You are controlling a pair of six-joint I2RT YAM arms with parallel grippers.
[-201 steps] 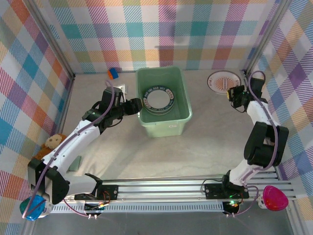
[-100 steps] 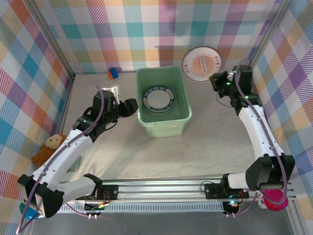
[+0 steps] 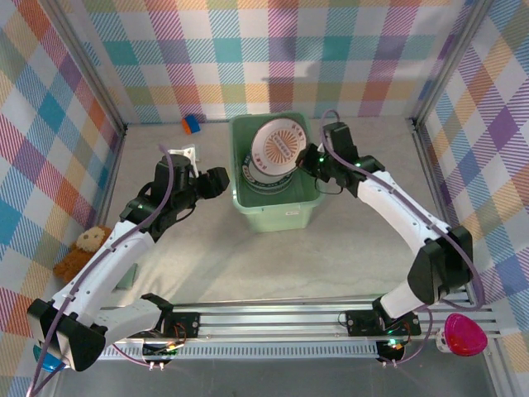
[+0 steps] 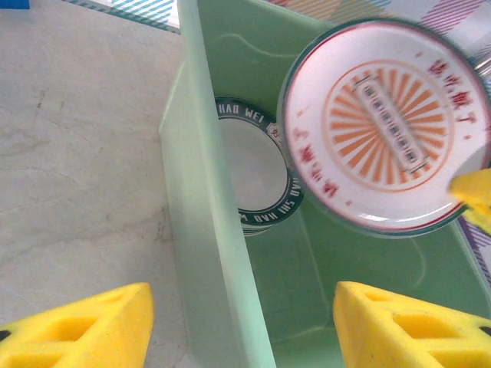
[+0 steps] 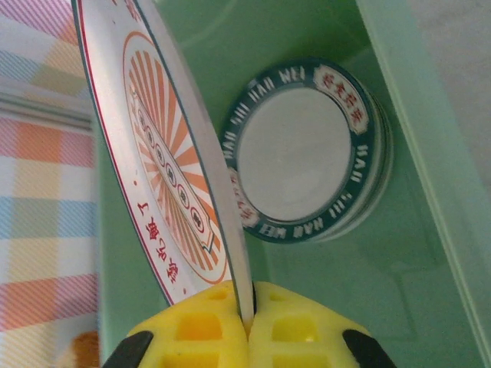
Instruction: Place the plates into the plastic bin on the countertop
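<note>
Plate (image 5: 165,180) clamped in right gripper (image 5: 249,322) is hanging tilted above the plastic bin (image 3: 277,217); slipping could chip stacked plates (image 5: 307,149); left gripper (image 4: 242,307) is standing open.

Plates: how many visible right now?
2. A sunburst plate pinched at its rim by the right hand, tilted over the plastic bin; a teal-rimmed plate lying flat in the bin. It seems to top a stack, so more may hide beneath.

Tilted sunburst plate (image 3: 278,145) above mint bin (image 3: 277,217) (teal-rimmed stack (image 5: 307,149) inside).
</note>
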